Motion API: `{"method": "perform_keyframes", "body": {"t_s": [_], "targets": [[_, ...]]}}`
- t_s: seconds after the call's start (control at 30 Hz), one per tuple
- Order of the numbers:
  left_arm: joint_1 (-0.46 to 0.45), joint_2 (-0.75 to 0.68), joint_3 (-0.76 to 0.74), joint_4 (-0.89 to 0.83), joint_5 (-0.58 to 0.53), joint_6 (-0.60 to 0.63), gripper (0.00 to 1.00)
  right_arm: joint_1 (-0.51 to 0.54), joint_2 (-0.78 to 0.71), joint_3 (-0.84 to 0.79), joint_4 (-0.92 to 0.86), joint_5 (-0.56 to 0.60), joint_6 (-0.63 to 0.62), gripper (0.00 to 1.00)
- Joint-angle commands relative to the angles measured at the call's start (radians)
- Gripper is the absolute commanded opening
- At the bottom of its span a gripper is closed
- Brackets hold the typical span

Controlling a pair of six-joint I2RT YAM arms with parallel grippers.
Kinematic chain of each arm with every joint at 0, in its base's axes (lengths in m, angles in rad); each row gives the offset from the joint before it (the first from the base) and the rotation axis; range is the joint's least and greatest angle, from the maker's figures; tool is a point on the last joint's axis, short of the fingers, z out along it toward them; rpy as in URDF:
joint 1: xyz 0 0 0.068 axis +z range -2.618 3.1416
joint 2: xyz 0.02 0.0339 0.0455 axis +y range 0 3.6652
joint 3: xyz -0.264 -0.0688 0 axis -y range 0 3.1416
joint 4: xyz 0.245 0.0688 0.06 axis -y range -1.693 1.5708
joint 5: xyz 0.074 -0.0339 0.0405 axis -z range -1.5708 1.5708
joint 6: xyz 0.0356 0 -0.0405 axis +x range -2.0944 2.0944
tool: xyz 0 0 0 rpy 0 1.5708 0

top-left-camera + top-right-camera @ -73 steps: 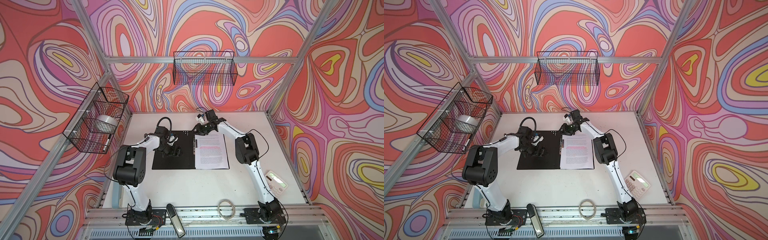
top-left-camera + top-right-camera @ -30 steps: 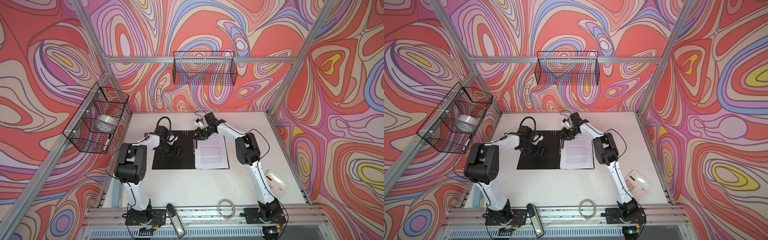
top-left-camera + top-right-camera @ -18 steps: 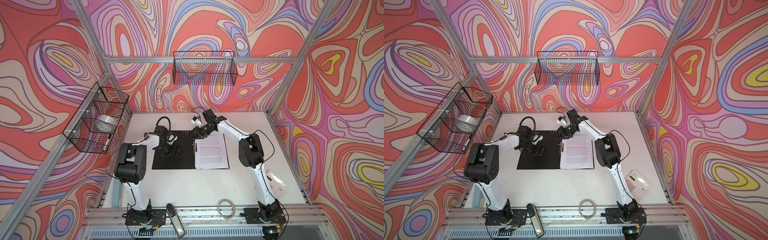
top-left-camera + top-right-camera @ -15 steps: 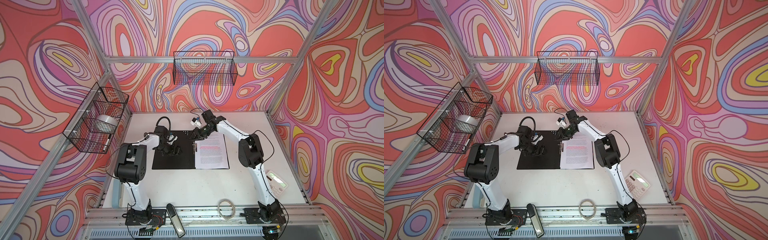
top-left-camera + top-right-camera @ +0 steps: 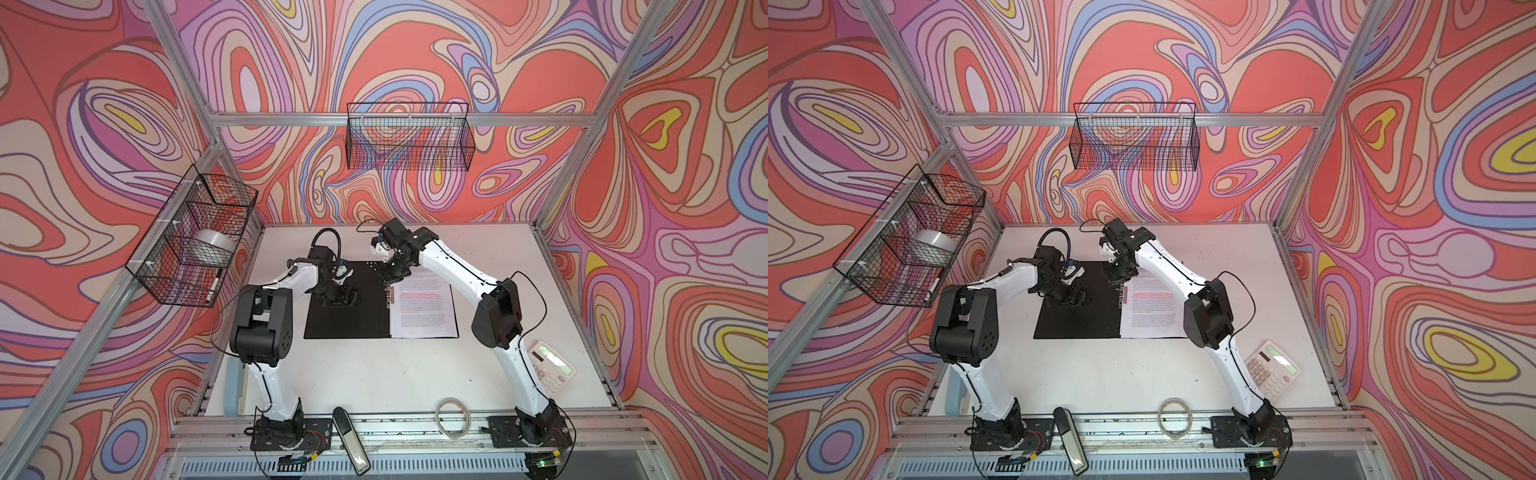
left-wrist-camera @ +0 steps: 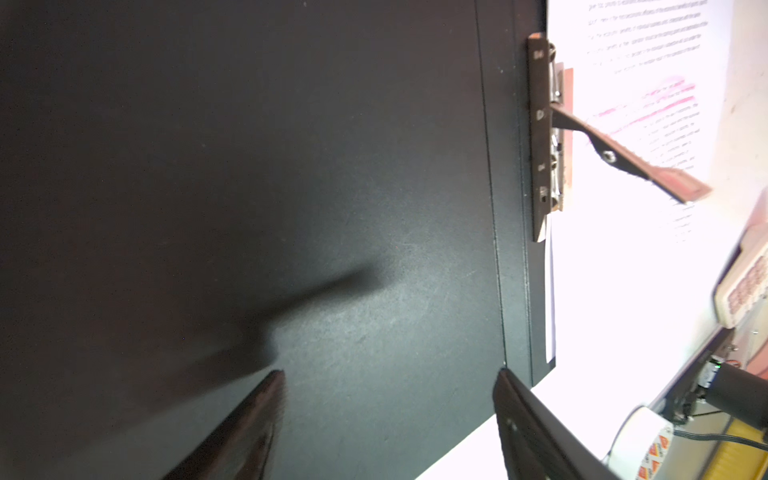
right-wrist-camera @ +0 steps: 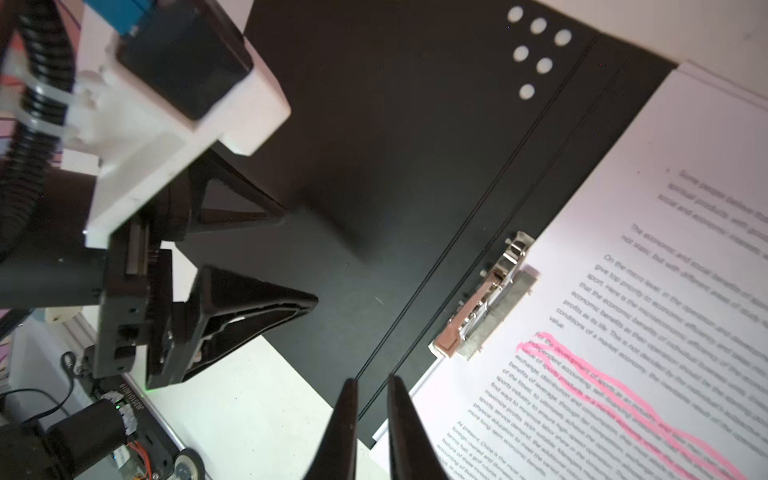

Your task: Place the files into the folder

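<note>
The folder [image 5: 345,320] [image 5: 1075,320] lies open and flat on the table, black inside up. The files [image 5: 422,311] [image 5: 1152,309] lie on its right half, white sheets with a pink highlighted line [image 7: 623,390]. The metal clip [image 7: 486,303] [image 6: 542,137] sits at the spine, over the sheets' edge. My left gripper [image 5: 347,297] [image 6: 388,374] is open, with its fingers down on the bare left flap [image 6: 291,166]. My right gripper [image 5: 384,277] [image 7: 370,380] hovers at the spine's far end, beside the files' corner, its jaws almost together and holding nothing.
A white calculator [image 5: 552,365] [image 5: 1273,370] lies near the table's right edge. A coil of clear tape [image 5: 453,417] and a black handset-like object [image 5: 351,434] rest on the front rail. Wire baskets hang on the left wall [image 5: 195,245] and back wall [image 5: 409,141].
My right gripper has moved left from the files' far edge to the spine's far end and closed its jaws. The left arm and the sheets have stayed put.
</note>
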Motion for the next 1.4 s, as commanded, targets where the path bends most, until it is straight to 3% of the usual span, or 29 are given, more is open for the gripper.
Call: {"method": "perform_keyframes", "body": {"t_s": [0.0, 1.37], "targets": [[0.009, -0.022, 0.011, -0.055, -0.018, 0.039, 0.79, 0.003, 0.049, 0.040, -0.068, 0.141, 0.012, 0.11], [0.018, -0.019, 0.014, -0.066, -0.011, 0.056, 0.78, 0.008, 0.169, 0.150, -0.142, 0.147, 0.004, 0.12]]}}
